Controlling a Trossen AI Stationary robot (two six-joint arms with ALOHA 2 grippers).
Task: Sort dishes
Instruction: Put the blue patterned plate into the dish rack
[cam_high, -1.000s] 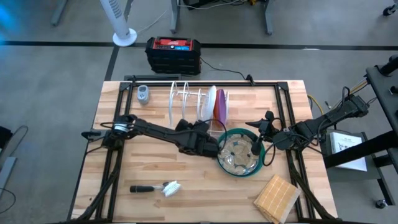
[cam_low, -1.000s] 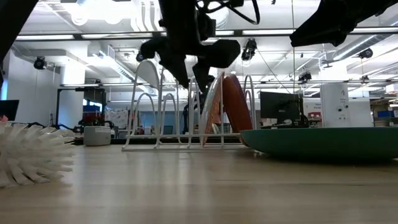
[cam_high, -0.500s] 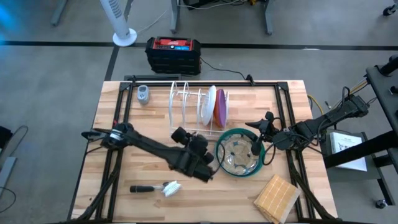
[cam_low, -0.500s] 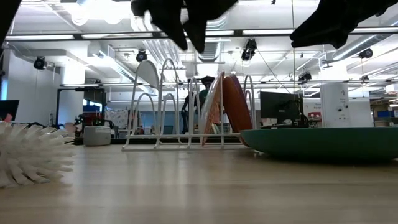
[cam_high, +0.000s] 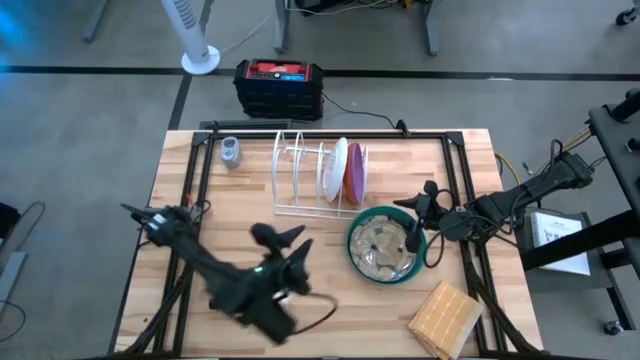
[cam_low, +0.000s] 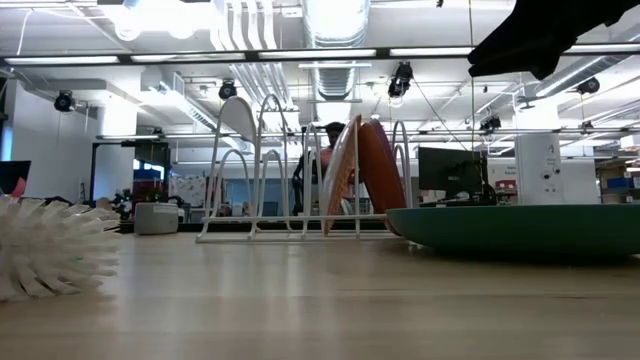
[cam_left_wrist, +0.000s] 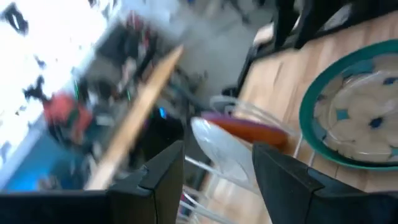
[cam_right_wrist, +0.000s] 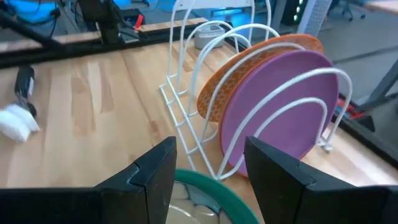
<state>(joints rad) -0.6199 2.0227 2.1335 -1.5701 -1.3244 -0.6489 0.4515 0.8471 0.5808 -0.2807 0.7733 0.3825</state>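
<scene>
The orange plate (cam_right_wrist: 239, 65) and the purple plate (cam_right_wrist: 280, 102) stand on edge in neighbouring slots of the white wire rack (cam_high: 300, 175). The teal plate (cam_high: 354, 250) lies flat on the table, near and right of the rack. The speckled brownish plate (cam_high: 385, 248) lies inside it. My left gripper (cam_high: 283, 242) hangs open and empty above the table's near middle, pointing toward the rack. My right gripper (cam_high: 415, 215) hovers open and empty over the teal plate's right rim. Its wrist view faces the rack between the fingers (cam_right_wrist: 155, 177).
A square wooden block (cam_high: 445, 318) lies at the near right corner. A white dish brush (cam_low: 50, 250) lies near the front edge, under my left arm in the high view. A small grey object (cam_high: 231, 150) sits at the far left.
My left gripper has drawn back from the rack's near side beside the teal plate, toward the table's near-left. It has risen out of the low view and rolled, empty. The plates have stayed where they were.
</scene>
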